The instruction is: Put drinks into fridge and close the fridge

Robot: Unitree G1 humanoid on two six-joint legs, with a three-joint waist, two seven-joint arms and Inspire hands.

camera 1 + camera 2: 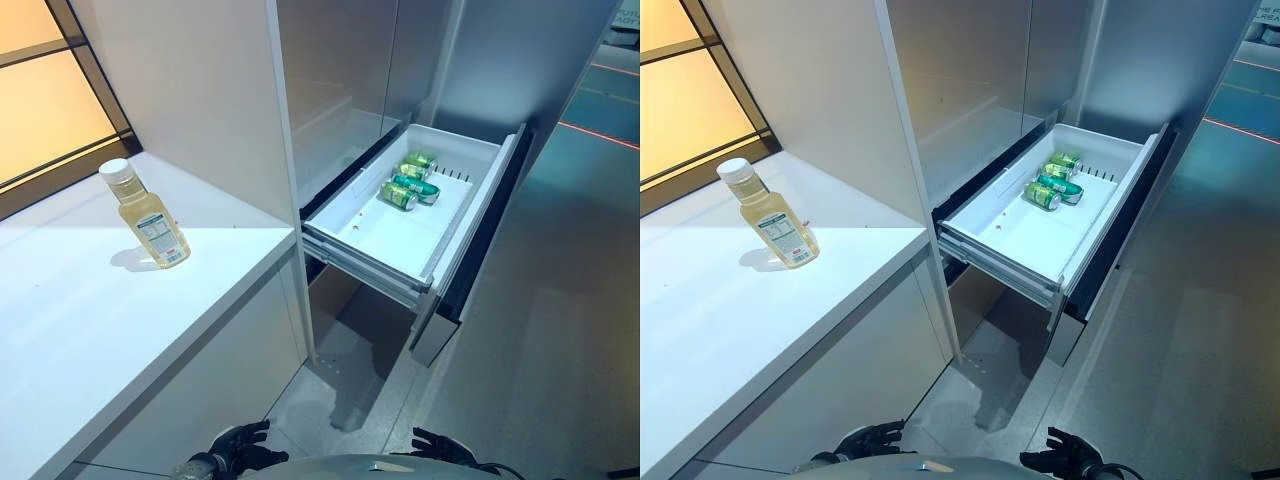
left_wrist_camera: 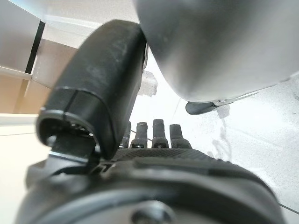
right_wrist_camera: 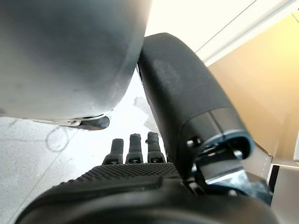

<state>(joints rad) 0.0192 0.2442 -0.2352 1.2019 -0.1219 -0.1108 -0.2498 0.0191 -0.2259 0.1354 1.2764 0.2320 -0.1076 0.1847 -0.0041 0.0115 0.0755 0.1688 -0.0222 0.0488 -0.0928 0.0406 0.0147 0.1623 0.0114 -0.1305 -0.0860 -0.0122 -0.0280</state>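
A white counter (image 1: 90, 330) is running along the left, lying in bright light. A window (image 1: 45, 90) with a dark frame is glowing warm orange behind it, at the upper left. A white panel (image 1: 200, 90) is rising from the counter's far edge, standing as a side wall between the counter and the tall grey cabinet fronts (image 1: 350, 70) beside it. A grey floor (image 1: 560, 330) is spreading out to the right and below, dull and slightly reflecting. Far off at the upper right, a thin red line (image 1: 598, 135) is crossing the floor.
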